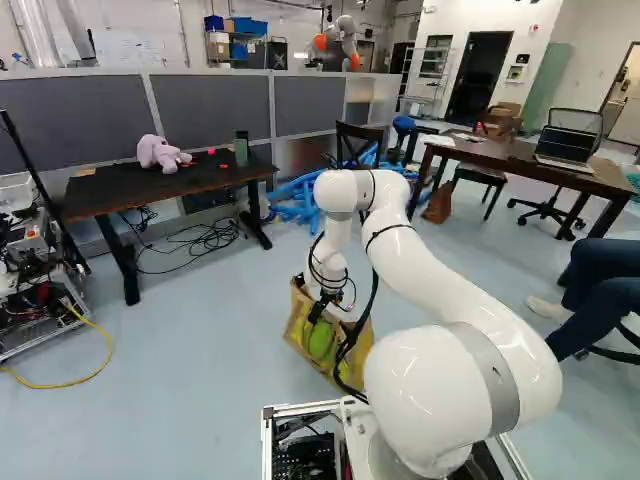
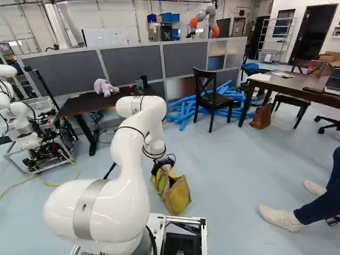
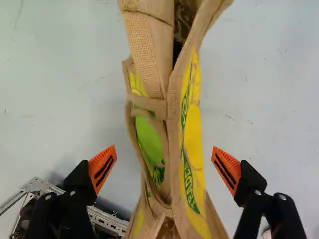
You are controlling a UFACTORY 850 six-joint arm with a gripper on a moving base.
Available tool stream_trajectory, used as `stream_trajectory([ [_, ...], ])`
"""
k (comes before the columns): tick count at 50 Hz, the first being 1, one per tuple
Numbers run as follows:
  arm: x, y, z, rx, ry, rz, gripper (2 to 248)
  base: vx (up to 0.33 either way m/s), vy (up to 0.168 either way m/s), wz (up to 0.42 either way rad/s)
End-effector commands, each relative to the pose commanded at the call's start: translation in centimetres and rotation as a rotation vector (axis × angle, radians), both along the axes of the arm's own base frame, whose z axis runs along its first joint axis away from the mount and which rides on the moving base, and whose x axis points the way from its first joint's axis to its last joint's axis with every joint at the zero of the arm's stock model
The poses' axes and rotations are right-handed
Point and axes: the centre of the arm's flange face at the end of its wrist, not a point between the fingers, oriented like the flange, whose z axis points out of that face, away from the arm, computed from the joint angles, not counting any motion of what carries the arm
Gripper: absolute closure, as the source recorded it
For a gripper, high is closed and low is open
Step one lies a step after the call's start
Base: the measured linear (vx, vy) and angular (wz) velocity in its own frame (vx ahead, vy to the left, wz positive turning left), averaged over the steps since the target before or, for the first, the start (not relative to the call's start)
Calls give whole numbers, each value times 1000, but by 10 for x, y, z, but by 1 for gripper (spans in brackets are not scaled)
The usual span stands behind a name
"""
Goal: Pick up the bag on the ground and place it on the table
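Two orange-padded fingers (image 3: pixel 103 168) stand spread on either side of a burlap tote bag (image 2: pixel 178 196), neither touching it, so the end effector (image 1: pixel 318 310) is open. Pointing down, it hangs over the bag, which stands on the pale blue floor (image 1: pixel 200 330) just ahead of the base. Yellow and green printing covers the bag's sides.

Well apart from it, toward the left of the left base view, a black-topped table (image 1: pixel 110 195) carries a plush elephant (image 1: pixel 160 153) and a dark green container (image 1: pixel 241 150). Blue foam tubes (image 2: pixel 186 109) lie near a dark wooden chair (image 2: pixel 212 98). A laptop (image 1: pixel 565 148) sits on a brown table (image 1: pixel 500 152) farther right.
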Motion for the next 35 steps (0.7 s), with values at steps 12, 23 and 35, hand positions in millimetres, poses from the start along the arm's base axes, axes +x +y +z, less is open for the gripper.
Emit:
stream_trajectory([
  [12,3,3,-19,-6,35,6,3,0,0,0],
  [23,6,6,-35,-12,65,12,3,0,0,0],
  [35,9,9,-53,-19,97,17,3,0,0,0],
])
